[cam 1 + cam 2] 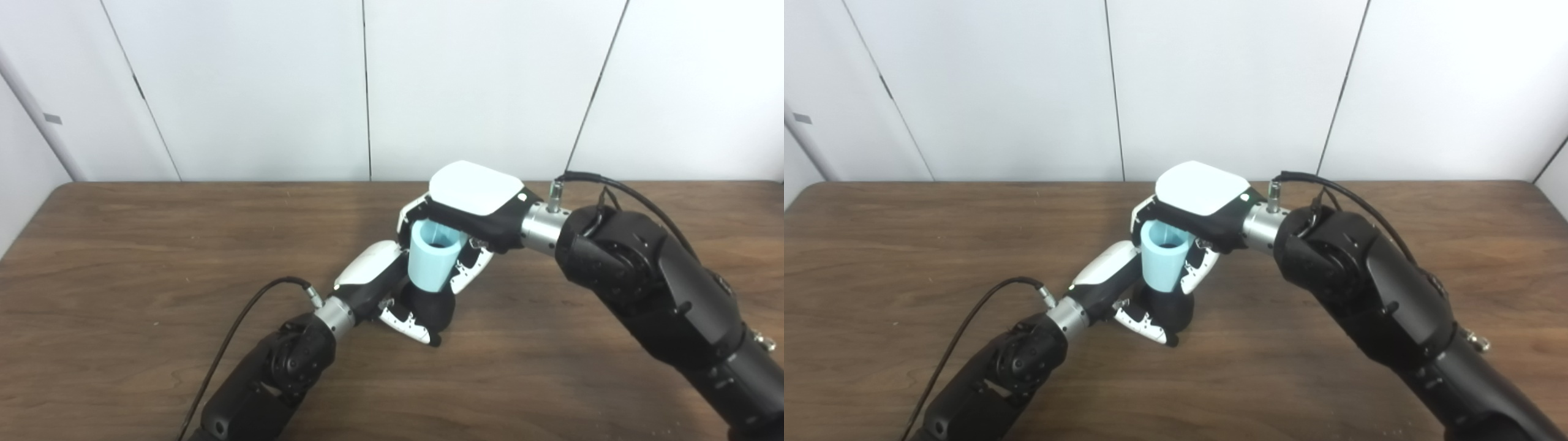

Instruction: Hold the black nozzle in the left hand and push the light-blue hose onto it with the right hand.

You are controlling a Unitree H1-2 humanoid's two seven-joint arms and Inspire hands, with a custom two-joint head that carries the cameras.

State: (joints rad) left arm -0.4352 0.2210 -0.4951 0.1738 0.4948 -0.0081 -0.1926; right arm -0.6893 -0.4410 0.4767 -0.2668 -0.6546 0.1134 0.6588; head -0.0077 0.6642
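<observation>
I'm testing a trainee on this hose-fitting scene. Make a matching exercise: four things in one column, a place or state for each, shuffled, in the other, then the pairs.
Things:
1. light-blue plastic hose piece
2. black rounded nozzle
3. left hand
4. brown wooden table

States:
A. bears both arms' work, below everything
B. shut on the black part, low by the tabletop
C. upright, open end up, gripped by the right hand
D. sits directly under the blue piece

Pairs: 1-C, 2-D, 3-B, 4-A

A dark wooden table (pixel 122 257) stands against white wall panels (pixel 257 86) with dark seams.
</observation>
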